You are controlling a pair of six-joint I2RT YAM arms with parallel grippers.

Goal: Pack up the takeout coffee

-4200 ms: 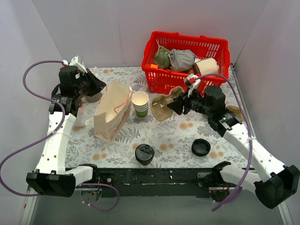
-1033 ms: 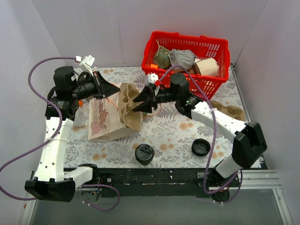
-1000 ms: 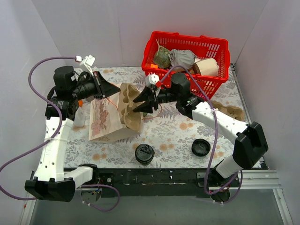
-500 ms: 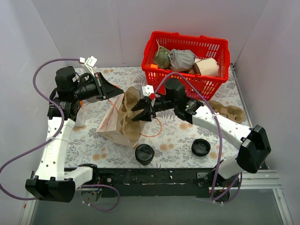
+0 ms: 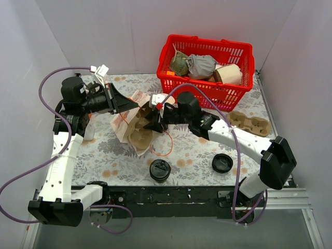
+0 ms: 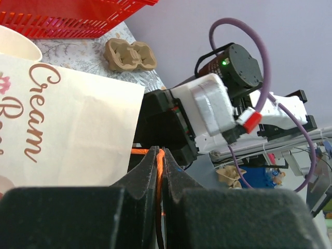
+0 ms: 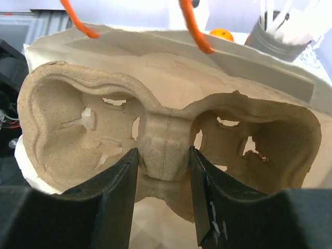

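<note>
The takeout coffee (image 5: 160, 170), a dark cup with a black dome lid, stands alone near the table's front edge, clear of both grippers. My left gripper (image 5: 134, 107) (image 6: 160, 158) is shut on the orange cord handle (image 6: 158, 165) of the white paper bag (image 5: 124, 123) (image 6: 67, 129), which hangs tilted with its mouth toward the right arm. My right gripper (image 5: 151, 125) (image 7: 163, 179) is shut on the middle ridge of a brown pulp cup carrier (image 5: 137, 136) (image 7: 163, 145), holding it at the bag's mouth (image 7: 270, 78).
A red basket (image 5: 244, 57) with bundled items stands at the back right. A second pulp carrier (image 5: 250, 123) lies right of centre. A loose black lid (image 5: 222, 163) lies front right. A tin of straws (image 7: 280, 31) stands behind the bag.
The left gripper has pulled the bag up and rightward by its handle, tipping it. The right gripper has carried the pulp carrier left and toward the front, up to the bag's mouth.
</note>
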